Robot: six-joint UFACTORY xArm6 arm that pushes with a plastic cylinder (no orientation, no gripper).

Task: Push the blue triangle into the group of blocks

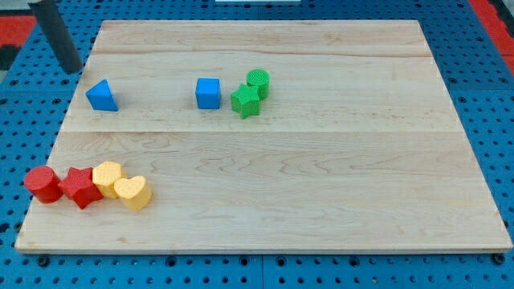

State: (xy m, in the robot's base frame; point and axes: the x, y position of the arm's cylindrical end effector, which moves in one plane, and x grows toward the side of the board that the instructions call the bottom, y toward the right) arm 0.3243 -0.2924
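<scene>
The blue triangle lies on the wooden board at the view's upper left. My tip is at the board's left edge, just up and left of the blue triangle, with a small gap between them. To the triangle's right stand a blue cube, a green star and a green cylinder, close together. At the view's lower left, a red cylinder, a red star, a yellow hexagon and a yellow heart sit in a row, touching.
The board rests on a blue perforated table. Red mats show at the view's top corners.
</scene>
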